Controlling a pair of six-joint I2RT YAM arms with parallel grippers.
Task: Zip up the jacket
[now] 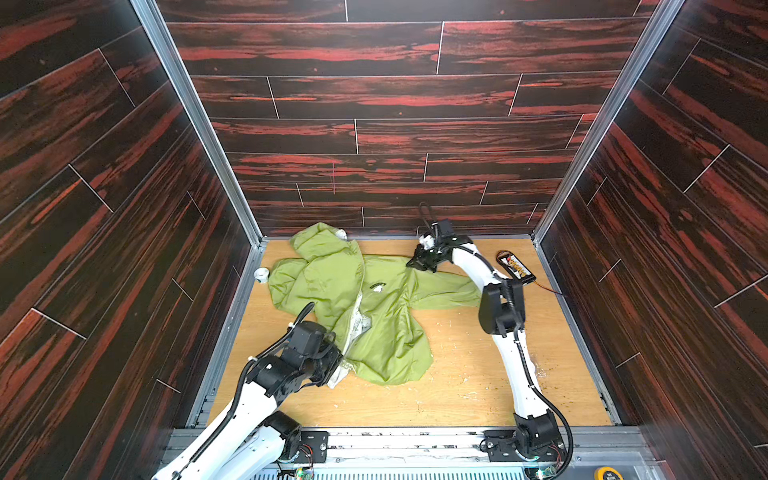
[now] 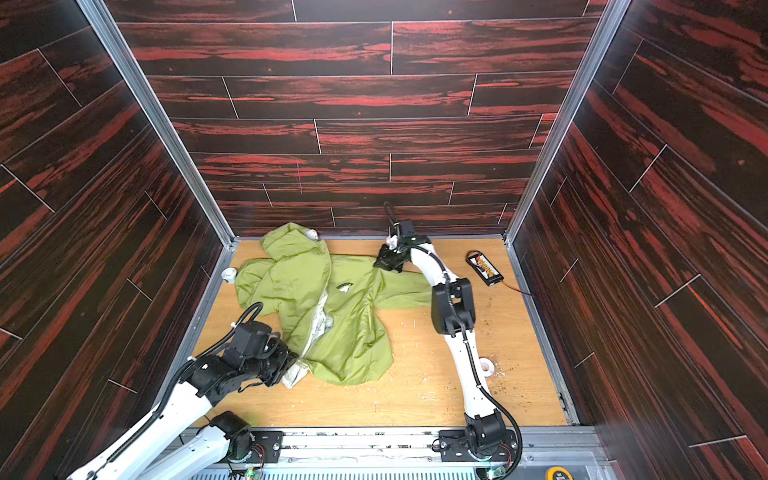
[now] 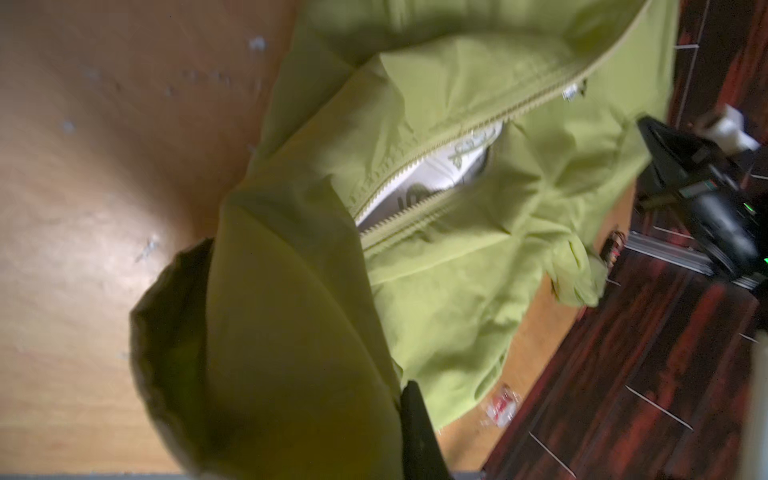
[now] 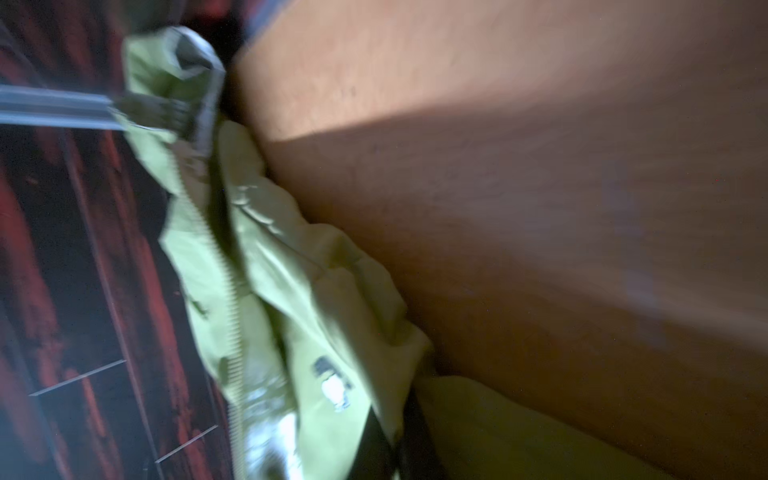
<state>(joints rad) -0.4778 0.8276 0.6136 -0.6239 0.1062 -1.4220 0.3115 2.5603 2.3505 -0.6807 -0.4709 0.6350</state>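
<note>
Mostly open table (image 1: 465,374) right of jacket (image 1: 386,328) — left hand (image 1: 338,368) at its hem (image 1: 395,379).

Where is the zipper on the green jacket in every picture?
In a top view: the zipper runs down the middle of the jacket, gaping low down.
In a top view: same spot, mid-jacket.
Left wrist: crossing the green cloth, split open over white lining.
Right wrist: a blurred toothed line along the cloth near the dark wall.
Shared landmark: the small chest print beside the zipper.
</note>
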